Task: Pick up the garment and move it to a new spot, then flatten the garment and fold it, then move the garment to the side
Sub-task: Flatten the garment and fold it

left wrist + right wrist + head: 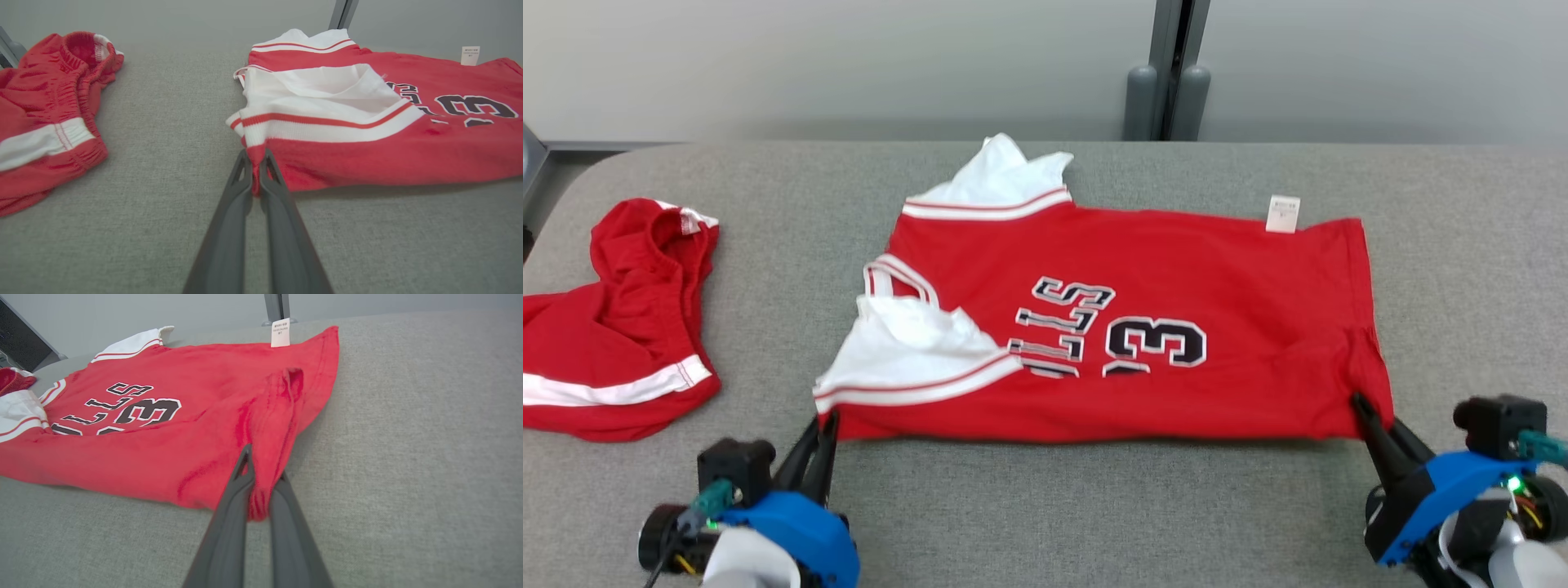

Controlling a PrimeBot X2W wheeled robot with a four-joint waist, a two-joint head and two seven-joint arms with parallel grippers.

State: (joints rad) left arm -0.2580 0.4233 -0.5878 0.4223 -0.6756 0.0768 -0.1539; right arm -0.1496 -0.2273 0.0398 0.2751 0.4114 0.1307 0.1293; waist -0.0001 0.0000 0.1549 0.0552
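The garment (1160,327) is a red jersey with white striped trim and black "LLS" and "3" lettering, folded lengthwise on the grey table (1045,506). My left gripper (823,420) is shut on its near left corner, just under the white trim; the left wrist view shows red cloth (347,155) pinched at the gripper's (255,157) tips. My right gripper (1357,406) is shut on the near right corner, where the cloth (171,428) bunches into a ridge between the gripper's (261,477) fingers. A white label (1283,214) sticks out at the far right edge.
A crumpled pair of red shorts (613,327) with white bands lies at the table's left edge, also seen in the left wrist view (45,110). A grey post (1168,73) stands behind the table against a pale wall. Bare table stretches to the right of the jersey.
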